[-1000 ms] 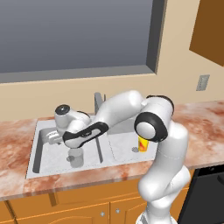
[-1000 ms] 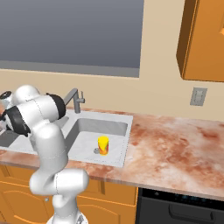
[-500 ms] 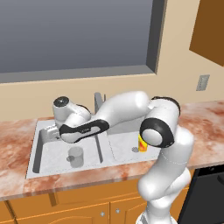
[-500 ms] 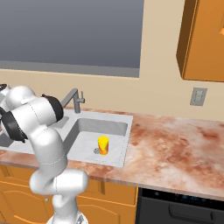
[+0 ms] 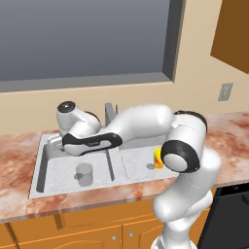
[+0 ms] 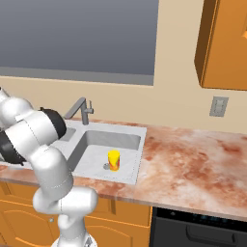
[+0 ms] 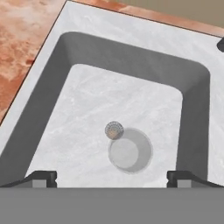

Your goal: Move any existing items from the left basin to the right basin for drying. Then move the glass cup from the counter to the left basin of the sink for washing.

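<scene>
seen from the left base cam, gripper (image 5: 57,144) hangs over the back-left part of the left basin (image 5: 48,170), above rim height, partly hidden behind the forearm, so jaw gap hard to read here. glass cup (image 5: 83,173) stands upright on the basin floor, below and a bit right-front of the gripper, clearly apart from it, nothing touching. yellow cup (image 5: 158,158) upright in the right basin (image 5: 141,163), well off to the gripper's right past the divider, half covered by the elbow joint. tap (image 5: 110,114) behind the arm, right of the gripper. counter (image 5: 17,151) runs off left of the sink (image 5: 39,194).

from the right base cam, yellow cup (image 6: 114,160) w/ red mark stands upright in the right basin (image 6: 125,140), next to the drain. tap (image 6: 82,109) at the back edge of the sink (image 6: 137,159). counter (image 6: 193,159) stretches right.

looking along the hand, both fingertips (image 7: 41,177) sit far apart at the bottom edge, jaws fully spread, nothing between them, nothing held. glass cup (image 7: 130,151) seen top-down, straight ahead of the gripper (image 7: 111,177), slightly toward the right tip, on the floor of the left basin (image 7: 87,113). drain (image 7: 114,130) just beyond the cup, rim of cup overlapping it from this angle. counter (image 7: 24,52) beyond the sink (image 7: 144,33) rim on the left side.
</scene>
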